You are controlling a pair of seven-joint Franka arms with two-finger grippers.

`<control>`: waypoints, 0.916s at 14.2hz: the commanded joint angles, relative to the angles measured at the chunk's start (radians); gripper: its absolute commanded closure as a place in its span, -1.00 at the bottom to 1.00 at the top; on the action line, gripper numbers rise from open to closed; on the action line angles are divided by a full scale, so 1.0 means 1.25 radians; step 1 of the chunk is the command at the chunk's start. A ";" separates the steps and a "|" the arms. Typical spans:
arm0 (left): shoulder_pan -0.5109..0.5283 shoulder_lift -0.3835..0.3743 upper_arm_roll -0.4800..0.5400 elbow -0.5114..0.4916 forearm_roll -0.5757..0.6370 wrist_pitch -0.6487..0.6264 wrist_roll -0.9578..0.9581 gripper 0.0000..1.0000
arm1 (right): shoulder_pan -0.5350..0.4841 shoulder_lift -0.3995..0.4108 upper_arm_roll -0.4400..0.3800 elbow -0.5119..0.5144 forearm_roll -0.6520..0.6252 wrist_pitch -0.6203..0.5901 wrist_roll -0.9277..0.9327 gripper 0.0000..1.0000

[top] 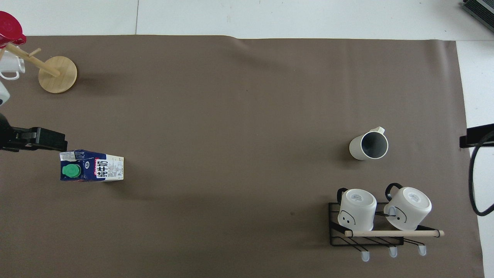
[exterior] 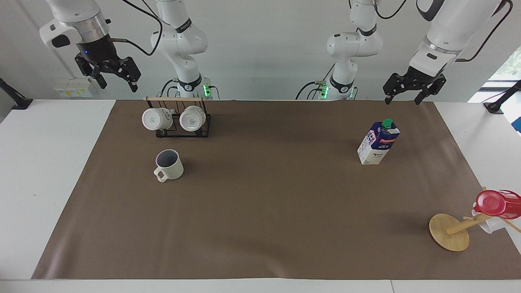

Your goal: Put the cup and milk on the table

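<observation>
Cup (exterior: 169, 164) upright on the brown sheet of the table (exterior: 260, 228), toward the right arm's end, handle turned away from the robots, dark inside showing. Just nearer the robots, close to the sheet's edge on their side: black wire rack (exterior: 182, 122) with a wooden bar, carrying two white mugs (exterior: 156, 119) on their sides, bases outward. Cup and rack apart, not touching.

Milk carton (exterior: 378, 142) upright toward the left arm's end of the table, green cap on top, red band across the front, free of any grip.

Near the corner of the sheet farthest from the robots at the left arm's end: wooden mug tree (exterior: 449, 232) on a round base, tilted in the facing view, with a red cup (exterior: 496, 203) and a white cup partly hidden under it.

Right gripper (exterior: 114, 77) raised high over the white table top at the right arm's end, wrist angled downward and inward, fingers spread wide, nothing between them (only a dark edge of it visible from overhead).

Left gripper (exterior: 408, 94) raised over the sheet's end on the left arm's side, above and apart from the carton, forearm slanting down from the upper corner of the facing view, fingers pointing down, spread wide and empty.
</observation>
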 commanded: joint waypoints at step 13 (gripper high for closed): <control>0.007 0.005 -0.005 0.013 0.008 -0.015 -0.004 -1.00 | -0.011 0.003 0.001 -0.005 0.006 0.012 0.004 -1.00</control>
